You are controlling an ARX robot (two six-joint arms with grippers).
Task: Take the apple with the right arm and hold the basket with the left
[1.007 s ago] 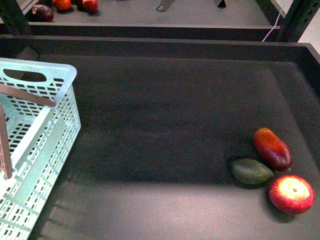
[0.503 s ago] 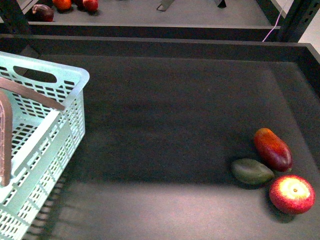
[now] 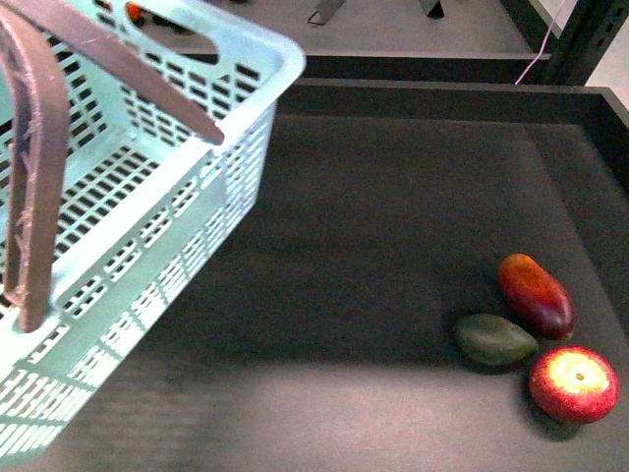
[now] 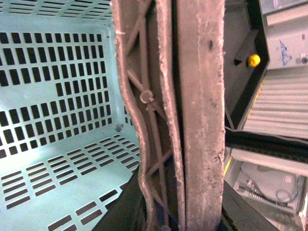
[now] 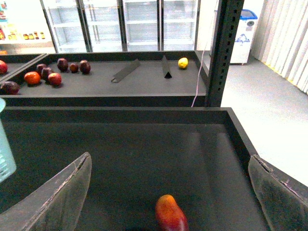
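Holding the basket (image 3: 197, 197) aloft by its brown handle (image 4: 199, 120), clamped between the fingers of the left gripper (image 4: 179, 219), with the right gripper (image 5: 169, 159) spread wide, empty, a mango-like fruit (image 5: 171, 214) beneath its finger gap; next, likely shifting across onto the apple (image 3: 573, 383), lying outside those fingers.

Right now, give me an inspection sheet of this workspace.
Surface: dark matte walled tray.
Job's things: round red apple with yellow blush, near right corner; light blue slotted plastic basket, off the surface, tilted.
Clutter: elongated red-orange fruit and dark green oval fruit beside the apple.
Grippers: left gripper shut on basket's brown handles; right gripper open, empty.
Cables: thin pale cable by the far right post.
Surroundings: second tray with red fruit; glass-door fridges.
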